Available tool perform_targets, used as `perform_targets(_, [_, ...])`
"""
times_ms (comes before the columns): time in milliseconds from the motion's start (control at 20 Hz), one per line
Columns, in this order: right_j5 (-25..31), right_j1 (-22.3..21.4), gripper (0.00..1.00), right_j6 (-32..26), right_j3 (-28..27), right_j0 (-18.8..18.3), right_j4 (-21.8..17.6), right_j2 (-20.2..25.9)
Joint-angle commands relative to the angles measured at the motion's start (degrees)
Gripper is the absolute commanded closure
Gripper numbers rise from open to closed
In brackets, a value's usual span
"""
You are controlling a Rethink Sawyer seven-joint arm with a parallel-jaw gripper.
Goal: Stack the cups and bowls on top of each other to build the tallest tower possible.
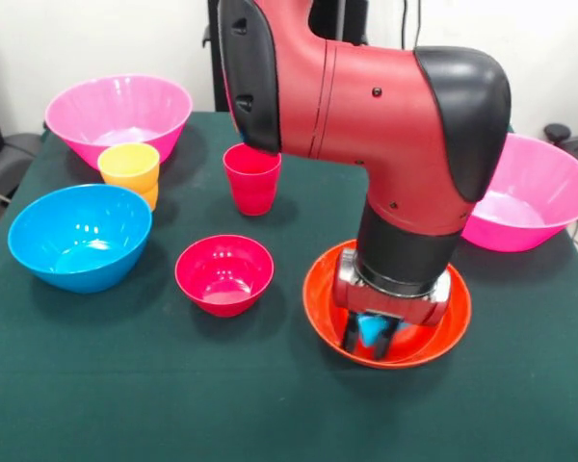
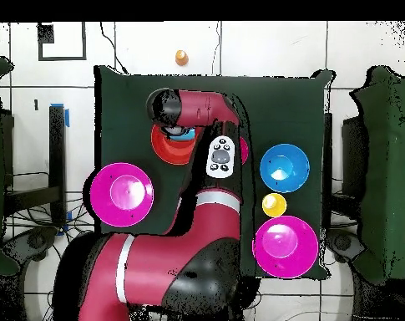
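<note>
My gripper (image 1: 371, 337) reaches down into the wide shallow orange bowl (image 1: 438, 327) at the front right, shut on a blue cup (image 1: 371, 327) that shows between the fingers. In the overhead view the arm covers most of the orange bowl (image 2: 164, 146), and a bit of the blue cup (image 2: 187, 132) peeks out. The red cup (image 1: 252, 178) stands upright mid-table. A yellow cup (image 1: 129, 166) sits on an orange piece (image 1: 150, 197), of which only an edge shows. Also on the table are a blue bowl (image 1: 80, 236), a small crimson bowl (image 1: 224, 274) and two large pink bowls (image 1: 118, 114) (image 1: 539, 192).
The dark green table (image 1: 173, 404) carries everything. The pink bowls sit at its two far corners, the right one close behind my arm. In the overhead view a small orange object (image 2: 181, 57) lies on the floor beyond the table's edge.
</note>
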Motion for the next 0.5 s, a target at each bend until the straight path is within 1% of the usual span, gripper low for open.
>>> perform_targets(50, [-0.7,9.3,1.0,7.9,-2.3,0.4,-1.5,1.5])
perform_targets(250, [2.4,9.8,1.0,6.7,-3.6,0.2,-0.8,1.4])
perform_targets(400, [2.6,10.4,1.0,6.1,-4.8,0.2,-1.1,0.7])
perform_targets(500, [2.9,11.1,1.0,4.6,-6.2,0.1,-1.8,0.4])
